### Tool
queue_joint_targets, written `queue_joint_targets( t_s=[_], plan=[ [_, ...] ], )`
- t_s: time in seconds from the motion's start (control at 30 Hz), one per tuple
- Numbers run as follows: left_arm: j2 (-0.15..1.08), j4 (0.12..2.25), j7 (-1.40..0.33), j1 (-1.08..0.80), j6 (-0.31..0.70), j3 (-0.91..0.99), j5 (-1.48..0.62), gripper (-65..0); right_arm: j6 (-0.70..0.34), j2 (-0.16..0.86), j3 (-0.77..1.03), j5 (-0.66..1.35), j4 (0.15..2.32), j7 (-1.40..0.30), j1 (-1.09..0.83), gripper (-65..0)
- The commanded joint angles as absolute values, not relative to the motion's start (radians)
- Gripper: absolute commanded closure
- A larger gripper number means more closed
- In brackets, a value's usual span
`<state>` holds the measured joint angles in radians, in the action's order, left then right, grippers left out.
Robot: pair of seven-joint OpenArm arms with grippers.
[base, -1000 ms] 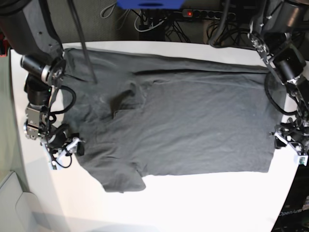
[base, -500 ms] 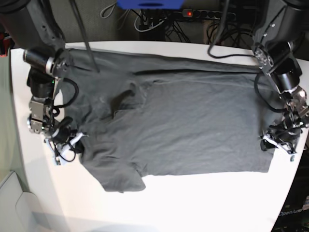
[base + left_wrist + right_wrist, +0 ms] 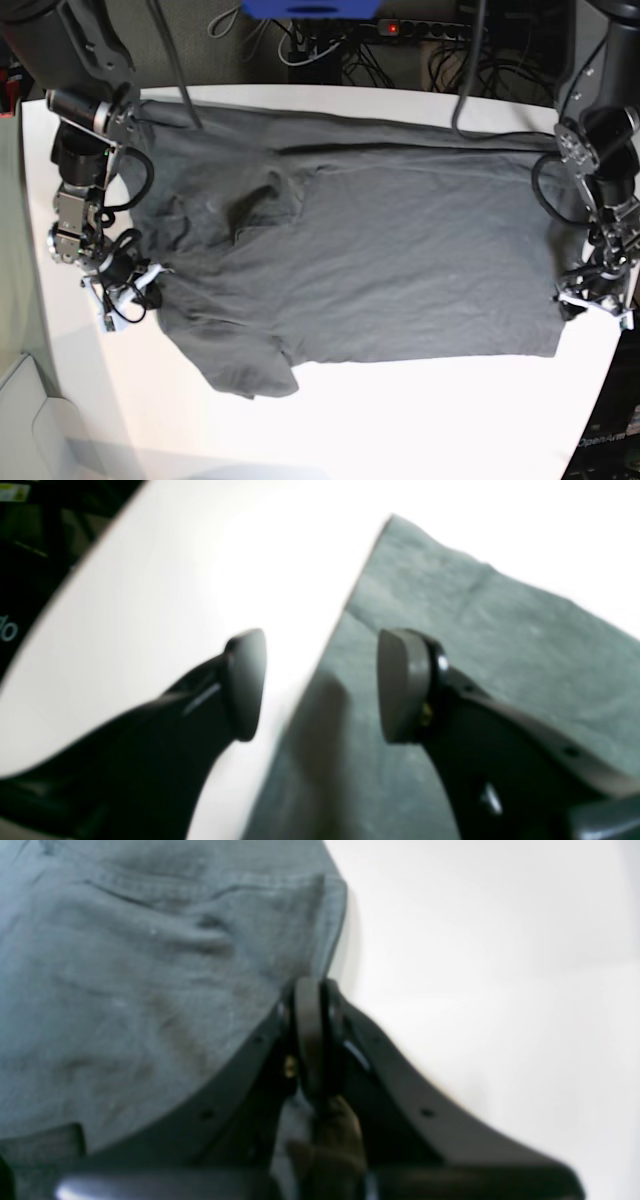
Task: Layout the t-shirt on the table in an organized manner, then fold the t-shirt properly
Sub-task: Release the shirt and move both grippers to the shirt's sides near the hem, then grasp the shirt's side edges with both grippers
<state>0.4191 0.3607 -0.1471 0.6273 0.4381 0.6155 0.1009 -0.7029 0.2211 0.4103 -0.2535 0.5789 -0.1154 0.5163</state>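
We are looking at the t-shirt (image 3: 380, 260) lying spread across the white counter (image 3: 420, 420), and we are placing everything else against it. The t-shirt is resting flat with wrinkles, its sleeves and neck end toward the base view's left and its hem toward that view's right.

Our right hand (image 3: 312, 1040) is sitting at the t-shirt's sleeve-side edge, on the base view's left (image 3: 125, 285). Its fingers (image 3: 307, 1030) are pressing together, and in the right wrist view a bit of the grey cloth edge is showing pinched between them, so we are clamping the t-shirt there. The cloth beside the grip is lying creased on the counter.

Our left hand (image 3: 320, 685) is sitting at the t-shirt's hem-side corner, on the base view's right (image 3: 598, 300). Its fingers (image 3: 400, 685) are standing apart, about halfway. One finger is hanging over bare counter just beside the hem, the other over the cloth, so the t-shirt's edge is running between them. We cannot tell whether either finger is touching the cloth.
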Motion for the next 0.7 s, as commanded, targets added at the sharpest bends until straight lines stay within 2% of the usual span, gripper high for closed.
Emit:
queue_joint_targets(
  t_s=[0.0,0.13,0.27,0.43,0.67],
  plan=[
    [0.44,0.372,-0.117,0.665,0.443,0.578,0.088,-34.6,-0.698,0.234,0.41,-0.288,0.582,-0.171,0.522,0.0],
    [0.432,0.358,-0.116,0.665,0.44,0.466,0.081,-34.6,-0.698,0.234,0.41,-0.288,0.582,-0.171,0.521,0.0],
    [0.432,0.312,-0.116,0.665,0.429,0.484,0.081,-34.6,-0.698,0.234,0.41,-0.288,0.582,-0.171,0.521,0.0],
    [0.438,0.294,-0.114,0.645,0.303,0.483,0.081,-34.6,-0.698,0.252,0.41,-0.286,0.582,-0.171,0.521,0.0],
    [0.421,0.292,-0.114,0.638,0.295,0.479,0.082,-34.6,-0.698,0.254,0.41,-0.286,0.582,-0.171,0.521,0.0]
  ],
)
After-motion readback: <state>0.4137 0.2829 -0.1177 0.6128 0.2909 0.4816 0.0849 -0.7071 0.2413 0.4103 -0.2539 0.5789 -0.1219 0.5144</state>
